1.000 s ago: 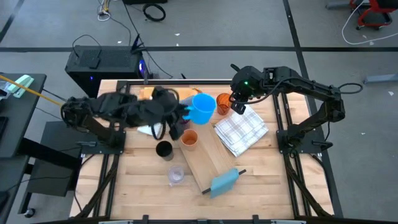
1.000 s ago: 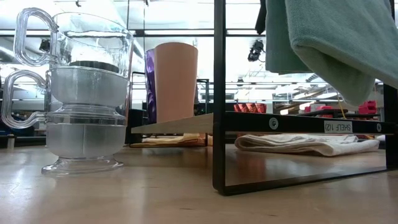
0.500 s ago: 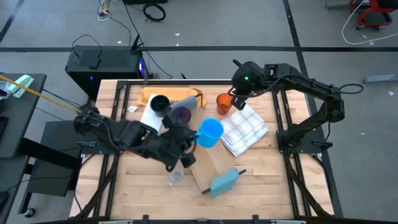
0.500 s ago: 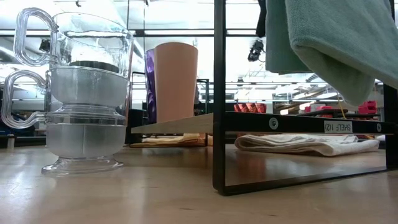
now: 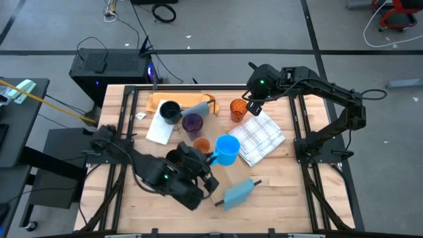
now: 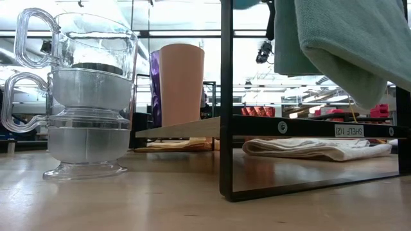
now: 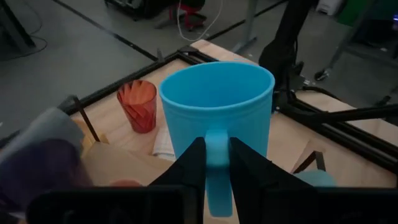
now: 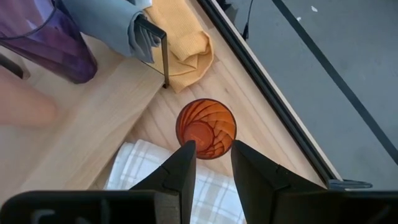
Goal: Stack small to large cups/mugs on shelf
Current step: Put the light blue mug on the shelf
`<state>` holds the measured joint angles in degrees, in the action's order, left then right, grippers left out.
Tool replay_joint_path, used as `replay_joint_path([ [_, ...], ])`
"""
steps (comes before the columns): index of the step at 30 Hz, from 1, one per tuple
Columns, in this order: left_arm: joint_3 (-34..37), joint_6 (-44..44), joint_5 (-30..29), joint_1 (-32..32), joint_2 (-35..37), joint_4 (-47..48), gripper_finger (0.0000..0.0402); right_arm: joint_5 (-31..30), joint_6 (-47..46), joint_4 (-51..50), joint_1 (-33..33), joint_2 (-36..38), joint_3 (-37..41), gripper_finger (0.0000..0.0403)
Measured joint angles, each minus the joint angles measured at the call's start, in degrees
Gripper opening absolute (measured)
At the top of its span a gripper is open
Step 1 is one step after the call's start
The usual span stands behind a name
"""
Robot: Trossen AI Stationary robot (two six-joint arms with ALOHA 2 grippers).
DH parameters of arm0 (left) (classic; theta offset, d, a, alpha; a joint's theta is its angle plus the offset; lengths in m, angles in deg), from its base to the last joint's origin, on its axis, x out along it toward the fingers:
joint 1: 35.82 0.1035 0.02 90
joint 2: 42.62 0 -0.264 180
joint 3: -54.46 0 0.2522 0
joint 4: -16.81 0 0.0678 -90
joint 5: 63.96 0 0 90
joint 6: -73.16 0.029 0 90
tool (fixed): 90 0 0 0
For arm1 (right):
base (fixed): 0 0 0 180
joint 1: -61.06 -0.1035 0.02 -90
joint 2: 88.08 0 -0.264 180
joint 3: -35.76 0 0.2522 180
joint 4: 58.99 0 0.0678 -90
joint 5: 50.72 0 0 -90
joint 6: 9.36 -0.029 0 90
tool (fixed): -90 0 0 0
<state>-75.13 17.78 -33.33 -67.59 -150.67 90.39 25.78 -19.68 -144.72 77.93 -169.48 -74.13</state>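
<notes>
My left gripper (image 5: 211,158) is shut on a bright blue mug (image 5: 227,149), held above the long pale plank shelf (image 5: 228,173), whose ends carry blue-grey pieces (image 5: 239,192). An orange cup (image 5: 201,145) and a purple tumbler (image 5: 192,123) stand on the shelf's far part. A dark mug (image 5: 170,111) stands left of it. My right gripper (image 8: 214,155) is open above an orange ribbed cup (image 8: 206,129), apart from it. Stacked clear glasses (image 6: 83,96) show in the low view. My left gripper pinches the blue mug's handle (image 7: 216,163) between its two fingers (image 7: 188,167), coming level from the table's left side. The mug sits upright, its mouth up, lifted clear above the shelf; its underside shows at the low view's top edge (image 6: 247,3).
A white checked cloth (image 5: 258,139) lies right of the shelf. A yellow cloth (image 8: 183,37) lies at the far edge. A white sheet (image 5: 158,129) lies under the dark mug. My left arm (image 5: 165,173) covers the near-left table.
My left gripper has carried the blue mug from the far part of the table toward the near edge and slightly right, keeping it upright. The arm has swung from the far left down to the near left, uncovering the dark mug and purple tumbler.
</notes>
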Motion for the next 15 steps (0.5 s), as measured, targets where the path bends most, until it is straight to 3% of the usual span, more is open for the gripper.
replay_joint_path([
  [7, 0.0, -5.4, 0.4, 0.0, -5.4, 1.8, 0.0055, 0.0, 0.0, -0.4, -0.2, 0.0, 0.0, 0.0109],
  [12, 0.0, -12.5, 0.0, -0.8, -7.8, 9.6, 0.0055, 0.0, 0.0, -0.4, -0.2, 0.0, 0.0, 0.0109],
  [15, 0.0, -20.7, -3.8, -2.7, -8.5, 15.4, 0.0057, 0.0, 0.0, -0.5, -0.2, 0.0, 0.0, 0.0109],
])
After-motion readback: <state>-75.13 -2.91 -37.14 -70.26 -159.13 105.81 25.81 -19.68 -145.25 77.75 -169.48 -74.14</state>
